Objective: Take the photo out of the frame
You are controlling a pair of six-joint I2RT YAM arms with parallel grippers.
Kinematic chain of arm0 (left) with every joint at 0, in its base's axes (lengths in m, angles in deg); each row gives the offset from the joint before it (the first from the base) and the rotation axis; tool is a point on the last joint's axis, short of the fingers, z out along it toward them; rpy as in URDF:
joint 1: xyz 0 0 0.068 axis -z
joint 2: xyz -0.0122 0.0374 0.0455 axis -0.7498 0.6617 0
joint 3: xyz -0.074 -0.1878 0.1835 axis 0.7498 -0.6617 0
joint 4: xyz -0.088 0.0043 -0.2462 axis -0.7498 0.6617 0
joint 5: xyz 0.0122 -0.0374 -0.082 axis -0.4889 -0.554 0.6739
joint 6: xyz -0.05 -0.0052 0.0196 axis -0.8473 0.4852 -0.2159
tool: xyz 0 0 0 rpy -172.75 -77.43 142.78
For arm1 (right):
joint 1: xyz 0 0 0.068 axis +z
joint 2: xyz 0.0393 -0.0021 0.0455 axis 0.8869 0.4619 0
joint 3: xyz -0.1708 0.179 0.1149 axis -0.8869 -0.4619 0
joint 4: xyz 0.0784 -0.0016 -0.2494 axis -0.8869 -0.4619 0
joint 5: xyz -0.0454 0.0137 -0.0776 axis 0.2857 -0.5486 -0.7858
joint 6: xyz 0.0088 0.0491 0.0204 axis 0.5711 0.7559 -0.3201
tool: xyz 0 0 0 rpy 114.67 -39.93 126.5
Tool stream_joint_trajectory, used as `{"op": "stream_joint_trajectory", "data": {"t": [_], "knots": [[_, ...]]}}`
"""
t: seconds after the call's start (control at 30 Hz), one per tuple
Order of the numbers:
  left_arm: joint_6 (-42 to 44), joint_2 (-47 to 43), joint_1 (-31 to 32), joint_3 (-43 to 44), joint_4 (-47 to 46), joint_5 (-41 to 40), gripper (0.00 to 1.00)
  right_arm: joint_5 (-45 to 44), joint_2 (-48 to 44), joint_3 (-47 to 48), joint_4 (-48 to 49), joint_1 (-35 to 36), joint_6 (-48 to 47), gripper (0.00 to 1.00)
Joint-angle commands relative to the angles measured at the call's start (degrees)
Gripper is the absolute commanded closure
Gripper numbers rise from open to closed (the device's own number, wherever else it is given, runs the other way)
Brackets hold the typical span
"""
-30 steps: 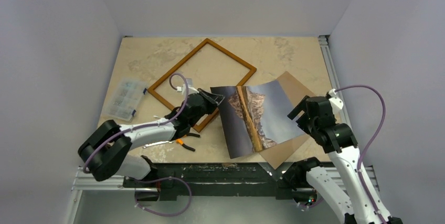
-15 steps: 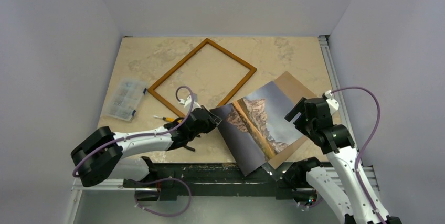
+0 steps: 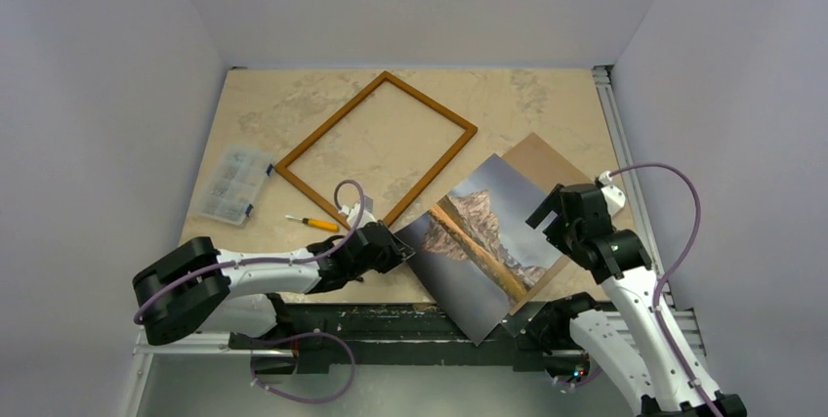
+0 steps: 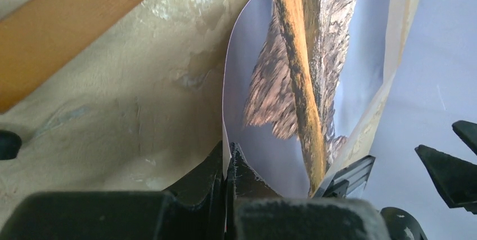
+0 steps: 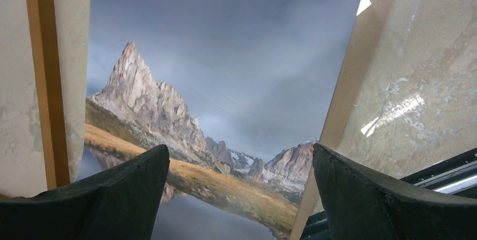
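Marble-look tabletop (image 3: 293, 114), grey walls around it. You've got the photo (image 3: 478, 241) out of the frame (image 3: 376, 148), lying right of centre near the front edge. Its near corner hangs past the table edge over the black base rail (image 3: 391, 324).

- Photo long axis: diagonal, near-left to far-right. Sky end points far-right, water end near-left, horizon crosses it the other way.
- Look: brown rocky peak mirrored in water, orange-gold bank, grey-blue sky. Sheet isn't flat; the left wrist view shows it bowing up from the pinch.
- Left gripper (image 4: 226, 155): fingers pinched together on the photo's left corner.
- Right gripper (image 5: 241, 161): fingers spread wide, hanging above the photo's right side, touching nothing.
- Frame: flat, long axis also near-left to far-right, marble visible through it. Just beside the photo.
- Brown backing board (image 3: 542, 155): only its far corner and right edge stick out from under the print.
- Frame's near corner is covered by the left wrist. Can't tell whether the print rests on the board.
- Orange screwdriver (image 3: 314, 223) and clear parts box (image 3: 232, 183) sit on the left.
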Motion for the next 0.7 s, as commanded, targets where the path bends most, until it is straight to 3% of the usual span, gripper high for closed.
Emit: {"op": "stream_joint_trajectory", "data": {"t": [0.0,0.13,0.5,0.67], "knots": [[-5.67,-1.7,0.97,-0.52,-1.82,0.86,1.0,-7.69,-0.15,-0.45,-1.07,0.14,5.08,0.02],[-10.53,-1.05,1.7,-0.35,-1.12,1.55,1.0,-10.29,0.51,-1.46,-0.61,-1.07,7.23,0.02],[-1.51,12.85,-0.03,10.59,-6.75,10.85,1.0,-8.91,-0.26,-0.67,1.26,-3.78,5.03,0.05],[-1.35,15.12,-1.0,12.84,-7.06,10.65,1.0,-8.66,-0.07,-0.32,1.2,-3.79,4.75,0.06]]}}
